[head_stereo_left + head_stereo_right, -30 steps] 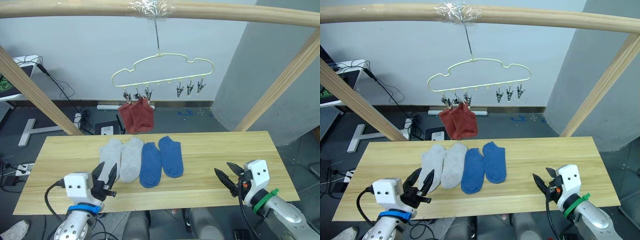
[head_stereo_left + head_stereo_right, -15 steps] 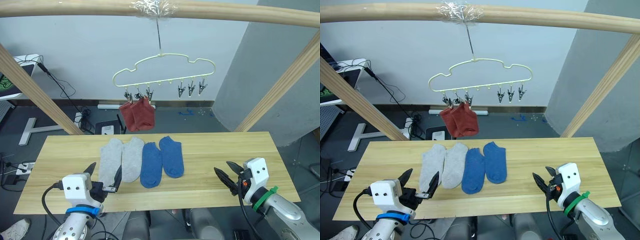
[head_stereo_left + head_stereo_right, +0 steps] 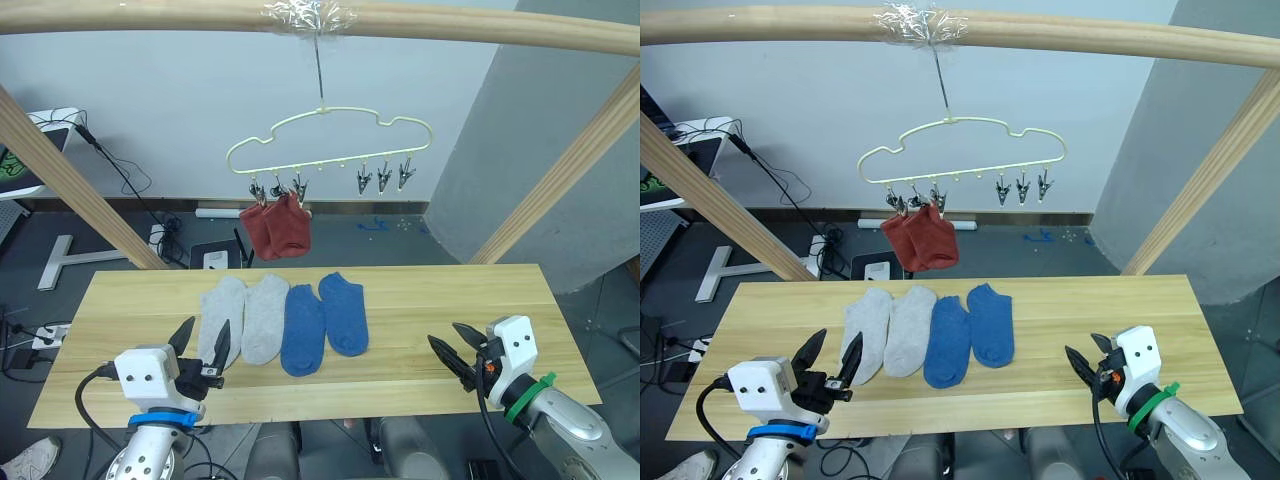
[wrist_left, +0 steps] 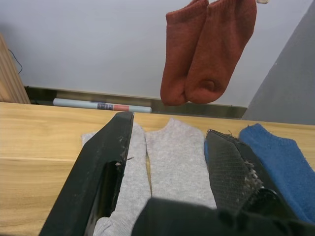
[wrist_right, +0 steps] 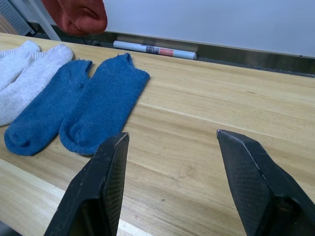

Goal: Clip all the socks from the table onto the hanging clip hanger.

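Two light grey socks (image 3: 243, 316) and two blue socks (image 3: 324, 321) lie side by side on the pale wood table (image 3: 440, 300). Two rust red socks (image 3: 277, 228) hang from the left clips of the pale yellow clip hanger (image 3: 329, 143) above the table's far edge. My left gripper (image 3: 201, 347) is open at the near left, its fingers over the toe ends of the grey socks (image 4: 172, 162). At the near right, my right gripper (image 3: 455, 357) is open over bare wood, well to the right of the blue socks (image 5: 74, 110).
A wooden frame carries the hanger: a top bar (image 3: 480, 25) and slanted posts at the left (image 3: 70, 190) and right (image 3: 560, 170). Three free clips (image 3: 383, 178) hang at the hanger's right end. Cables and a power strip (image 3: 45, 338) lie on the floor to the left.
My left gripper has opened and risen a little, still over the grey socks. The right gripper has stayed in place.
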Robot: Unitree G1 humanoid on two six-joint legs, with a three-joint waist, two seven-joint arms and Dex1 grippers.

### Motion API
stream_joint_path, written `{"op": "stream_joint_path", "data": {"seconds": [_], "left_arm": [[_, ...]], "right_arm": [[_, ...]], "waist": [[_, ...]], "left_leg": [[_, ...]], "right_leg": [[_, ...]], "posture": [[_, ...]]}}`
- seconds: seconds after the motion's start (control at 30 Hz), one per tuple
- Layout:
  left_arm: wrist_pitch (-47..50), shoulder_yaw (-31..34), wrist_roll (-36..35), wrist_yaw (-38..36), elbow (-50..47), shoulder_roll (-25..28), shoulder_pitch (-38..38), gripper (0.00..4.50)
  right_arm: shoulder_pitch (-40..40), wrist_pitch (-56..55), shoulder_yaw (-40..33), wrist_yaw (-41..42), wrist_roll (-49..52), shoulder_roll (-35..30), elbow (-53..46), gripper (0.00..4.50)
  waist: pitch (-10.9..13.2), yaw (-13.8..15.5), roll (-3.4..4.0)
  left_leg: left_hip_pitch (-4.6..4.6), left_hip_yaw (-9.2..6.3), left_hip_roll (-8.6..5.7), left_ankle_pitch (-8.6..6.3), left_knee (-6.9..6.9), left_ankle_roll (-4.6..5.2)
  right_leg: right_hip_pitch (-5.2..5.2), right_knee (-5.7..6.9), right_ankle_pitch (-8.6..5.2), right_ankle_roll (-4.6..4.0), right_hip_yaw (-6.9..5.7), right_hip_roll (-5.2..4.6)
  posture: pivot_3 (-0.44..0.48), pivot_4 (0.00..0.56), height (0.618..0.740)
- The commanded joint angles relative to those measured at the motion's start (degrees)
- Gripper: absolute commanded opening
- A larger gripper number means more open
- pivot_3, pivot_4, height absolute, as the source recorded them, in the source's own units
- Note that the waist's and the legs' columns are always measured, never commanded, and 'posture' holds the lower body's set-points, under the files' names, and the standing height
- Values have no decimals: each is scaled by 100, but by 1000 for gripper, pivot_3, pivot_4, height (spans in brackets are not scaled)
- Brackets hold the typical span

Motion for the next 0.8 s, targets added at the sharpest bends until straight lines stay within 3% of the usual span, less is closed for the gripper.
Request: {"op": "stream_joint_path", "data": {"seconds": [0.03,0.07,0.8], "left_arm": [[-240,45,-16,-31,56,-10,-11,2491],[-294,40,62,-2,104,-9,6,2322],[-951,41,72,-98,711,-9,77,2322]], "right_arm": [[-12,-79,-121,28,82,-55,-92,2950],[-9,-74,-119,28,86,-57,-99,2950],[91,-13,-113,74,189,-116,-235,2950]], "waist": [[0,2,0],[0,1,0],[0,8,0]], "left_leg": [[0,0,0,0,-1,0],[0,0,0,0,-1,0],[0,1,0,-1,-4,1]], "right_leg": [[1,-2,0,0,-1,0],[2,-4,0,1,-1,0],[5,-6,3,4,-1,2]], "posture": [[-170,225,740],[-171,226,740],[-174,227,740]]}}
